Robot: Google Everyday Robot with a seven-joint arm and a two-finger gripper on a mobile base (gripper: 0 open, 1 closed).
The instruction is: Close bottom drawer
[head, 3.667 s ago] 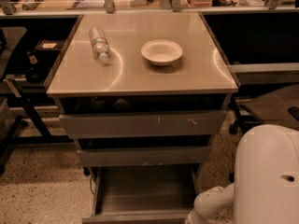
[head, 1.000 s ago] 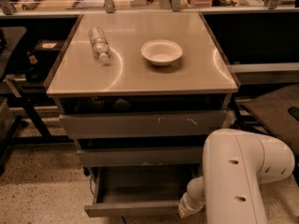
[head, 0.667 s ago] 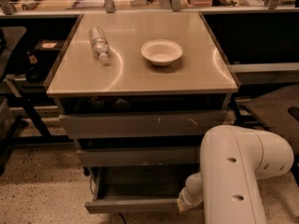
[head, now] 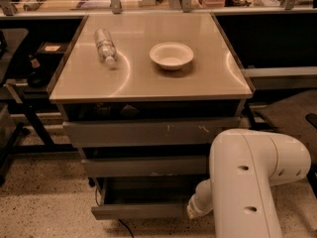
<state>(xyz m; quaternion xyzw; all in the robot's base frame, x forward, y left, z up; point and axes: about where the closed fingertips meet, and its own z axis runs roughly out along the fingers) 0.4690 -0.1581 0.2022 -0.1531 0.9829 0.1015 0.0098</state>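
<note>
Bottom drawer point(head: 138, 211): partly pulled out, plain grey front.
Gripper point(head: 195, 212): against the drawer front's right end; open or closed, cannot tell.

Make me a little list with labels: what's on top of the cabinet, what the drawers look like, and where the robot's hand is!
On top, left: clear plastic bottle, lying on its side
On top, middle: white bowl, upright, apart from the bottle
Top drawer: widest front, white scratches
Middle drawer: narrower front
Bottom drawer: partly pulled out, its inside showing
Gripper: low down by the bottom drawer's right front end, mostly hidden by the white arm
Job: not done, drawer is open
</note>
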